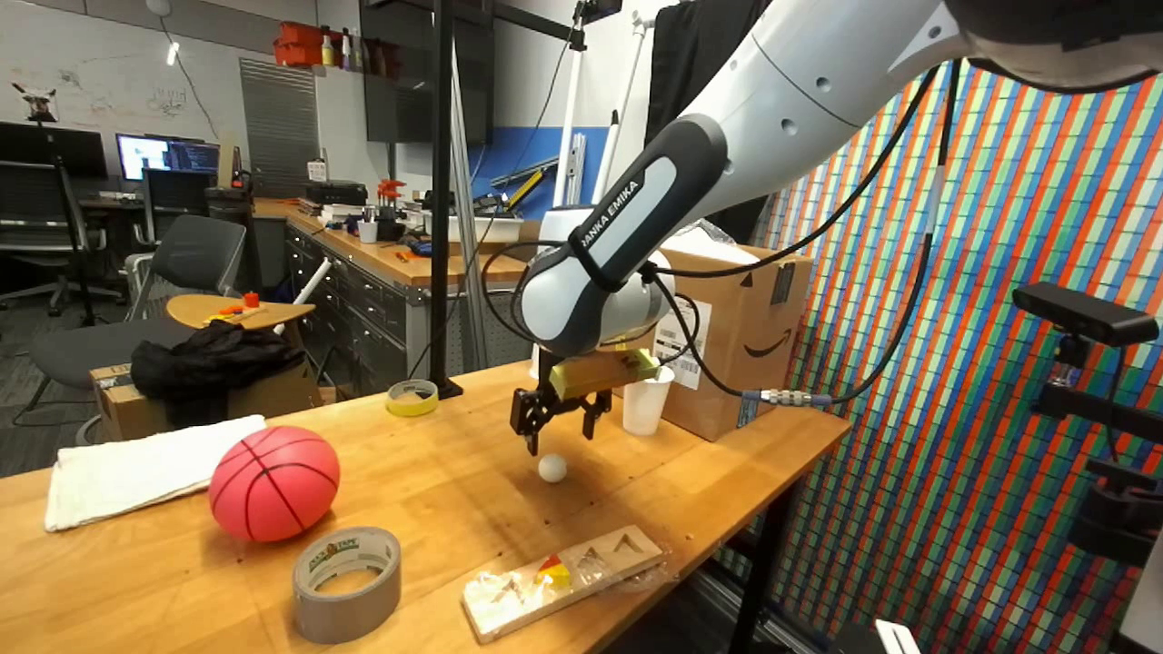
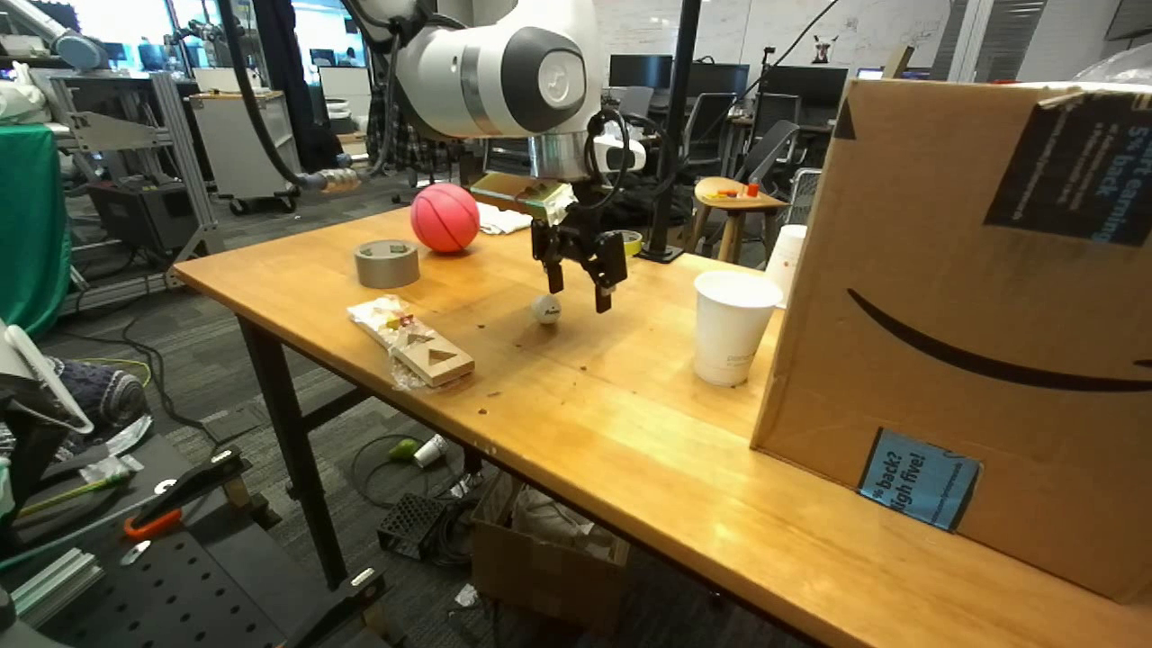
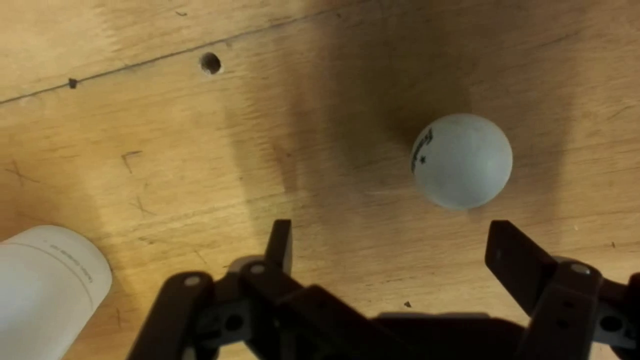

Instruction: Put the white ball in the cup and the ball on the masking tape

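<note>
The white ball [image 3: 462, 161] lies loose on the wooden surface [image 1: 436, 490], just below the gripper [image 1: 561, 442], whose fingers stand well spread with nothing between them. Expect the ball to be light, hard and smooth: a brush from one side will likely set it rolling. Take it at its widest line, a pad on each side together, and squeeze gently. In the wrist view it sits beyond the fingertips and nearer the finger on the right, so you probably want to line up over it before you go down.

Your arm [image 1: 636, 218] slants down from the right in an exterior view, wrist bent so that the gripper points at the surface, fingertips above it.

The cup [image 2: 724, 337] stands upright near the cardboard box [image 2: 900, 234]. It looks thin and easily tipped; let go over the mouth without nudging the rim.

The red ball [image 1: 274, 484] is at the left, near the masking tape [image 1: 350, 615] but not on it. It looks far wider, perhaps springy, and may overfill your grip; try high on its sides. The roll lies flat and seems stiff, a fair seat if you centre over its hole.
</note>
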Controlling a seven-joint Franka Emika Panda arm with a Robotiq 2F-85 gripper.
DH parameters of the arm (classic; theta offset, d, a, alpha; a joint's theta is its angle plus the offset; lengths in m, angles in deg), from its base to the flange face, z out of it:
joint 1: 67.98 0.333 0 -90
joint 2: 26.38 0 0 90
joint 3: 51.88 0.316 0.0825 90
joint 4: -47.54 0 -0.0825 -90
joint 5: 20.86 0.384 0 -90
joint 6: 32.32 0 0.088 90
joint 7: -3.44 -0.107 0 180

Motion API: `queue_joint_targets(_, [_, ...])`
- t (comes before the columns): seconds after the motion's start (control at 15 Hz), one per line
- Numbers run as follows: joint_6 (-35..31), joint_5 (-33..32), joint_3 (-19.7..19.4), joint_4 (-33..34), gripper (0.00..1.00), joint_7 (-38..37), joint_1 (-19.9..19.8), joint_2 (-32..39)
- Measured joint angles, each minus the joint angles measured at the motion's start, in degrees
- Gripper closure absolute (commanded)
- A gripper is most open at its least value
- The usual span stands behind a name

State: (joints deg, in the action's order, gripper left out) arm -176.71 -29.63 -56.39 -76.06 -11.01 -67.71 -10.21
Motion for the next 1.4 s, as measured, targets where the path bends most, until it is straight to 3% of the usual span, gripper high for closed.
queue_joint_targets(1.4, [1.8, -3.4, -1.1, -3.7, 0.0, -4.5, 1.0, -1.7])
